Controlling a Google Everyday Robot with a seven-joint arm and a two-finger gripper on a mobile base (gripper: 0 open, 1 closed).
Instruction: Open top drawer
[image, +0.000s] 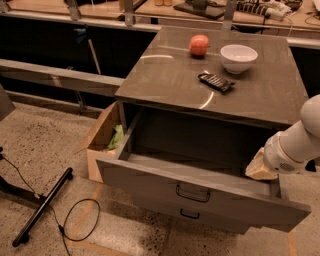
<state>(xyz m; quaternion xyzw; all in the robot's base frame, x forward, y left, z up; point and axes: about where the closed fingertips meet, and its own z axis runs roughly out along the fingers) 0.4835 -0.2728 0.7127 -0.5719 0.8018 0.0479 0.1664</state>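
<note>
The drawer (150, 181) stands pulled far out of the cabinet. Its grey inside lies open to view, and its front panel sits just below and in front of the gripper (260, 166). The gripper hangs at the drawer's right end as the view shows it, just behind the panel's upper edge and over the inside. It is clenched, but I cannot tell whether it touches that edge. The black handle (192, 194) lies down and to the left of it, with nothing holding it.

By my judgement the opening is as good as done. What may remain is a last bit of travel, if the drawer has any, and drawing the arm clear. Up and to the left of the gripper, on the cabinet top (165, 75), sit an apple (199, 45), a white bowl (238, 57) and a flat dark object (216, 82), all well apart from it.
</note>
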